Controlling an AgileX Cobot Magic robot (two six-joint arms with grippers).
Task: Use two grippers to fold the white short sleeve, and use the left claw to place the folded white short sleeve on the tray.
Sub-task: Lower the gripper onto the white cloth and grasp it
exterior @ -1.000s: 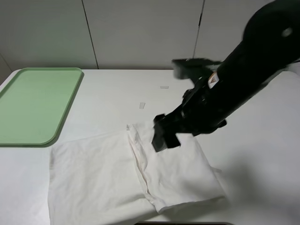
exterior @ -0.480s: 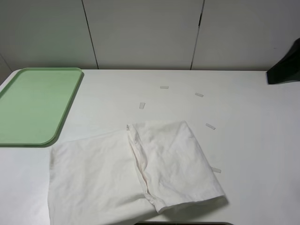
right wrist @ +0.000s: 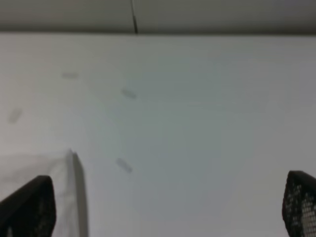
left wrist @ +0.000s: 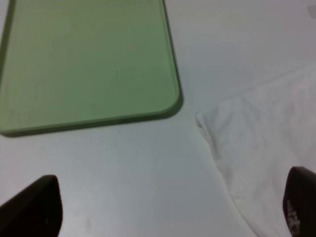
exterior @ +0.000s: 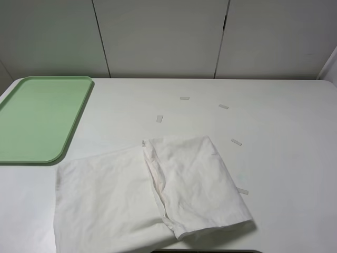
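The white short sleeve (exterior: 147, 195) lies on the table near the front edge, its right part folded over into a doubled layer. The light green tray (exterior: 37, 118) sits at the far left with nothing on it. Neither arm shows in the exterior high view. In the left wrist view my left gripper (left wrist: 168, 212) hangs open above bare table, between the tray's corner (left wrist: 89, 59) and a corner of the shirt (left wrist: 266, 148). My right gripper (right wrist: 168, 207) is open over bare table, with a shirt edge (right wrist: 54, 168) off to one side. Neither gripper holds anything.
Several small white tape strips lie on the table behind and right of the shirt, such as one (exterior: 184, 98) at the back and one (exterior: 236, 142) near the fold. A pale wall closes the table's far edge.
The right arm, which hung over the folded part of the shirt a second ago, has drawn away to the right and left the exterior view. The shirt has not moved.
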